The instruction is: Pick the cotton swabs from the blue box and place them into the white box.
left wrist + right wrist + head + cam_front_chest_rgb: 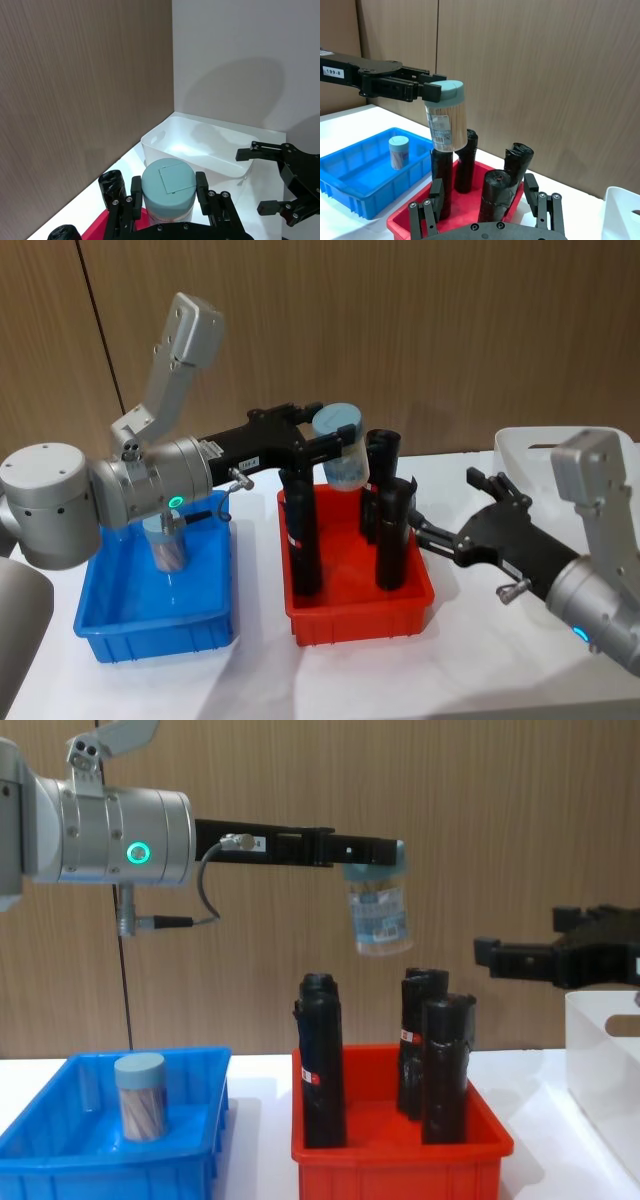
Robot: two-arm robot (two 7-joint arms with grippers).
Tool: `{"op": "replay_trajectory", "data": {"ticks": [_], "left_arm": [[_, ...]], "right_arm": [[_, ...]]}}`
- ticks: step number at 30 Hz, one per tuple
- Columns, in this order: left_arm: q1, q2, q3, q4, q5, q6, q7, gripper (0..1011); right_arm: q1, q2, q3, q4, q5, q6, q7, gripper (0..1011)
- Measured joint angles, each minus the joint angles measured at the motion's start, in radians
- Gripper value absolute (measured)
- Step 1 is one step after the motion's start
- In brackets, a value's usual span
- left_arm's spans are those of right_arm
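Note:
My left gripper (330, 436) is shut on a jar of cotton swabs (344, 455) by its pale blue lid (168, 184), holding it in the air above the red bin, slightly tilted. The held jar (378, 913) hangs just above the black cylinders. A second jar of cotton swabs (140, 1097) stands upright in the blue box (110, 619) at the left. The white box (535, 455) sits at the far right, and in the left wrist view the white box (197, 150) lies ahead of the jar. My right gripper (437, 530) hovers open beside the red bin, holding nothing.
A red bin (355, 618) sits between the blue and white boxes. It holds four tall black cylinders (321, 1060) standing upright, directly under the carried jar. A wooden wall (420, 330) closes off the back of the white table.

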Motion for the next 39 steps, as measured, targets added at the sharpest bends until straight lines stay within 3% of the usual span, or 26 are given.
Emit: {"op": "replay_trajectory", "data": {"ticks": [21, 39], "left_arm": [[-0.001, 0.000, 0.000, 0.001, 0.000, 0.000, -0.001, 643], [-0.001, 0.000, 0.000, 0.001, 0.000, 0.000, -0.001, 643]], "right_arm": [[0.146, -0.056, -0.015, 0.114, 0.016, 0.119, 0.126, 1002], [0.229, -0.096, -0.038, 0.200, -0.003, 0.126, 0.184, 1002]]}}
